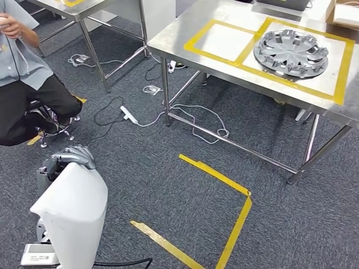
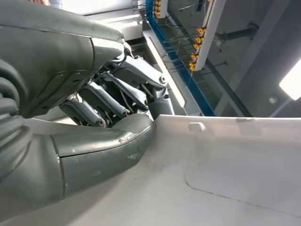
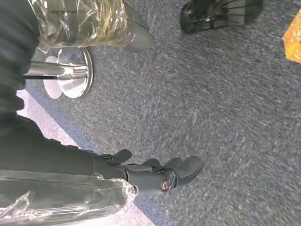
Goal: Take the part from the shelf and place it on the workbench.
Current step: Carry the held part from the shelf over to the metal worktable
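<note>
One part in play: the white part (image 1: 72, 216) sits low at the robot's left side in the head view, left hand (image 1: 69, 158) on its top edge, fingers (image 1: 80, 152) curled over the rim. The bench (image 1: 203, 61) is ahead and to the right, well apart; a silver wheel cover (image 1: 291, 52) lies in its right taped box, the left taped box (image 1: 222, 42) is bare. A person sits far left.

Left wrist view: thumb (image 2: 103, 150) pressed on the part's face, fingers wrapped behind the edge, so it's gripped. Part's long axis runs away from the wrist.

Right wrist view: right hand (image 3: 156, 175) hangs over carpet, fingers nearly straight, holding nothing.

Judgement: carry goes forward-right; the left arm does it.
</note>
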You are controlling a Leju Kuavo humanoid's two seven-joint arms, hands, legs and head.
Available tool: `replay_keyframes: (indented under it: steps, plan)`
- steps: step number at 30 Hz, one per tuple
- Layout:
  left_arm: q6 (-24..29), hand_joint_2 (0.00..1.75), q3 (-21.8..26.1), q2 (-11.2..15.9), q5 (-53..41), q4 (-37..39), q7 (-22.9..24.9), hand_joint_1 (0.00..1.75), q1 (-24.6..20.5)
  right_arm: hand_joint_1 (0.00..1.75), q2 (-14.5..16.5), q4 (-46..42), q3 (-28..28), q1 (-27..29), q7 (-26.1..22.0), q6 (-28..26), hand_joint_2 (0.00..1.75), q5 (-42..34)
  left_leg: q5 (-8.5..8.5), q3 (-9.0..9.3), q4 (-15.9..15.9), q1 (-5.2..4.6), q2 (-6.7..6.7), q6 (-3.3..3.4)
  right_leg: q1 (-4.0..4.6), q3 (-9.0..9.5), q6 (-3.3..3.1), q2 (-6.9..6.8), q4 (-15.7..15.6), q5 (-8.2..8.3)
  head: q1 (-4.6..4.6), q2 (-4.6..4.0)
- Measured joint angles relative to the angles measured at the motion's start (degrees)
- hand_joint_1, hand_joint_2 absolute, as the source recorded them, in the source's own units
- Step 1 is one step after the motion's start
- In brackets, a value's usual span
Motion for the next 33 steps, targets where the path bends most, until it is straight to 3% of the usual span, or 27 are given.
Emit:
replay_keyframes:
  steps: [2,3,5,7,8,12,14,16,17,18,19,20,22,23,25,28,31,33]
  plan:
    - [-0.27,1.75,0.07,0.01,-0.02,0.0,-0.03,1.75,0.03,0.0,-0.01,0.0,-0.01,0.11,0.12,0.09,1.75,0.02,-0.1,-0.01,0.01,0.0,0.1,0.02,-0.3,-2.56,0.47,-0.08,5.26,-1.42,-0.01,0.0]
    - [-0.35,1.75,0.11,0.01,-0.03,0.0,-0.05,1.75,0.04,0.0,-0.02,0.0,-0.01,0.15,0.18,0.1,1.75,0.02,-0.17,0.06,0.01,0.02,0.12,-0.03,-0.41,-2.48,0.62,-0.13,4.97,-0.59,0.03,0.01]
    - [-0.45,1.75,0.17,-0.01,-0.03,-0.01,-0.09,1.75,0.05,0.0,-0.09,0.0,-0.02,0.13,0.24,0.12,1.75,0.03,-0.38,0.39,0.03,0.08,0.12,-0.36,-0.62,0.77,0.74,-0.46,-1.6,3.23,0.03,0.01]
    - [-0.49,1.75,0.24,-0.02,-0.03,-0.02,-0.13,1.75,0.06,0.0,-0.14,0.0,-0.01,-0.01,0.25,0.25,1.75,0.05,-0.69,0.66,0.16,-0.14,0.12,-0.98,-0.56,4.43,0.44,-0.98,-8.54,5.37,-0.01,0.0]
    - [-0.49,1.75,0.27,-0.02,-0.02,-0.05,-0.14,1.75,0.06,0.0,-0.14,0.0,-0.01,-0.04,0.25,0.33,1.75,0.07,-0.8,0.7,0.22,-0.25,0.13,-1.32,-0.47,5.35,0.11,-1.11,-10.14,5.44,-0.03,0.0]
    - [-0.56,1.75,0.36,-0.1,-0.02,-0.26,-0.16,1.75,0.08,0.0,-0.14,-0.01,-0.03,0.14,0.18,0.44,1.75,0.1,-1.48,0.81,0.8,-0.04,0.23,-2.57,-0.31,6.12,-1.58,-0.82,-10.77,5.03,-0.1,0.01]
    - [-0.57,1.75,0.39,-0.1,0.0,-0.43,-0.2,1.75,0.13,0.0,-0.15,-0.01,-0.08,0.09,0.04,0.45,1.75,0.12,-3.76,-0.97,5.04,0.1,0.17,-3.05,-0.44,6.71,-2.35,-0.74,-11.04,4.89,-0.31,0.01]
    - [-0.57,1.75,0.39,-0.05,0.02,-0.48,-0.22,1.75,0.32,0.0,-0.15,-0.01,-0.1,0.05,-0.05,0.46,1.75,0.15,-7.14,-5.24,13.15,0.1,0.12,-3.26,-0.32,7.16,-2.87,-0.7,-11.05,4.51,-0.46,0.0]
    - [-0.57,1.75,0.4,-0.02,0.03,-0.48,-0.22,1.75,0.45,0.0,-0.15,0.0,-0.1,0.09,-0.05,0.47,1.75,0.17,-8.05,-7.19,16.39,0.09,0.11,-3.29,-0.23,7.4,-2.99,-0.66,-11.04,4.32,-0.44,0.0]
    - [-0.57,1.75,0.42,0.02,0.04,-0.48,-0.22,1.75,0.55,0.0,-0.15,0.0,-0.11,0.13,-0.05,0.46,1.75,0.19,-7.88,-8.44,18.01,0.07,0.1,-3.23,-0.14,7.7,-3.04,-0.56,-11.03,4.09,-0.45,0.0]
    - [-0.57,1.75,0.43,0.03,0.05,-0.48,-0.22,1.75,0.61,0.0,-0.15,0.0,-0.11,0.15,-0.04,0.44,1.75,0.19,-6.38,-8.61,17.37,0.05,0.08,-3.05,-0.05,8.08,-3.03,-0.41,-11.03,3.83,-0.45,0.0]
    - [-0.57,1.75,0.45,0.04,0.05,-0.49,-0.22,1.75,0.64,0.0,-0.15,0.0,-0.12,0.15,-0.04,0.43,1.75,0.19,-3.93,-7.81,14.75,0.01,0.06,-2.75,0.04,8.55,-2.98,-0.22,-11.03,3.51,-0.44,0.0]
    - [-0.56,1.75,0.46,0.05,0.06,-0.5,-0.22,1.75,0.66,0.0,-0.09,0.02,-0.13,0.13,-0.04,0.42,1.75,0.19,0.95,-4.95,7.34,-0.3,-0.14,-1.77,0.24,9.28,-2.74,0.06,-11.02,2.75,-0.35,0.0]
    - [-0.56,1.75,0.46,0.04,0.07,-0.53,-0.22,1.75,0.66,0.0,-0.03,0.03,-0.13,0.12,-0.03,0.42,1.75,0.19,2.04,-3.75,4.46,-0.5,-0.24,-1.29,0.26,9.43,-2.49,0.17,-10.99,2.45,-0.3,0.0]
    - [-0.57,1.75,0.5,0.02,0.09,-0.6,-0.22,1.75,0.69,0.0,0.08,0.06,-0.13,0.14,0.0,0.44,1.75,0.19,1.74,-2.92,2.28,-0.84,-0.4,-0.65,0.24,9.25,-1.83,0.15,-10.99,2.1,-0.21,0.0]
    - [-0.57,1.75,0.6,-0.18,0.12,-0.72,-0.25,1.75,0.7,0.0,0.05,0.05,-0.13,0.07,0.05,0.45,1.75,0.19,1.39,-2.26,0.84,-0.52,-0.37,-0.31,0.23,9.1,-0.87,-0.06,-10.56,1.26,-0.21,0.01]
    - [-0.57,1.75,0.64,-0.45,0.12,-0.81,-0.28,1.75,0.61,0.0,0.02,0.04,-0.11,-0.08,0.05,0.45,1.75,0.19,1.22,-1.5,0.17,-0.16,-0.2,0.1,0.08,6.4,-0.29,-0.19,-5.21,-1.53,0.15,0.0]
    - [-0.57,1.75,0.65,-0.47,0.12,-0.81,-0.29,1.75,0.61,0.0,0.02,0.04,-0.11,-0.09,0.05,0.46,1.75,0.19,1.18,-1.48,0.17,-0.16,-0.18,0.14,0.01,5.65,-0.21,-0.2,-3.82,-2.09,0.15,0.0]
